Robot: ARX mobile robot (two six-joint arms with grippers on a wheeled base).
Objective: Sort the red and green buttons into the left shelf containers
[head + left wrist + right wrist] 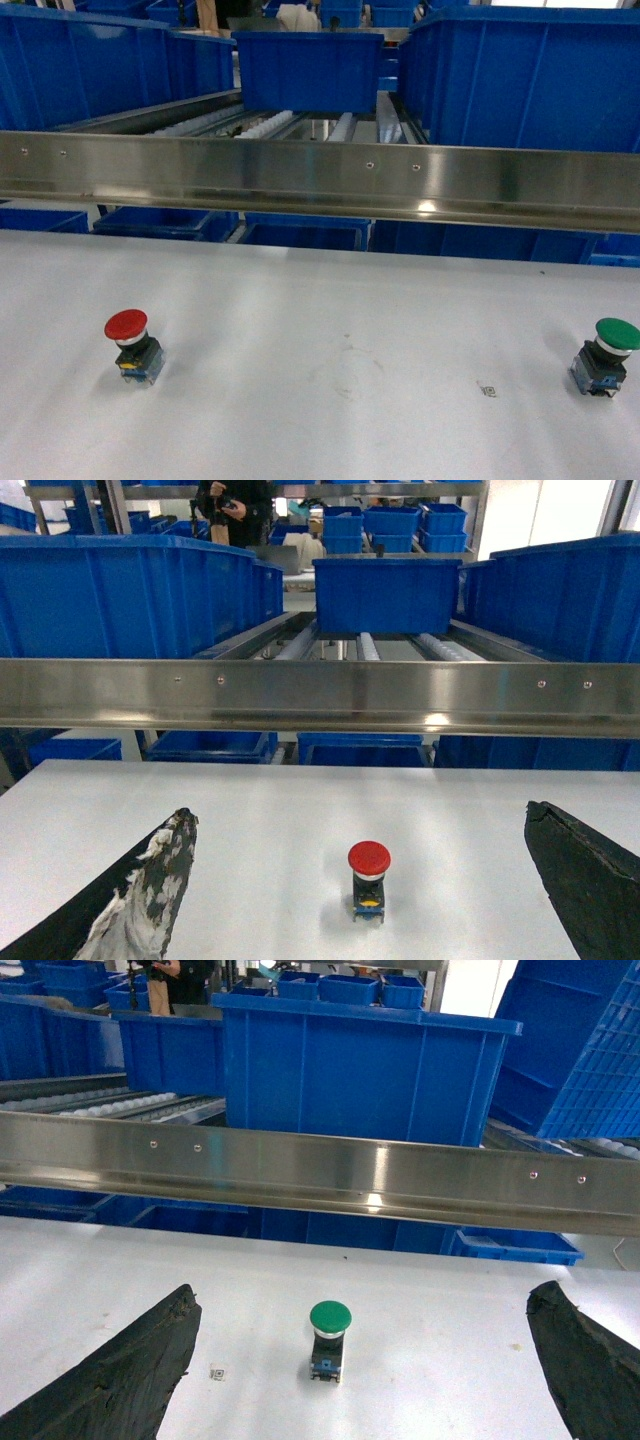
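My left claw (360, 880): spread wide, holding nothing, above the white table (320, 300).
My right claw (365, 1360): spread wide too, nothing held.
Red button (368, 879): upright on the table, below and beyond my left fingers (150, 890), touching neither.
Green button (329, 1339): upright below and beyond my right fingers (130, 1375), untouched.
Steel rail (320, 178): beyond both buttons.
Left blue bin (90, 65): behind the rail, on the left.

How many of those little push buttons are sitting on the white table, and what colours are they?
Red button: 1
Green button: 1
Total on the table: 2
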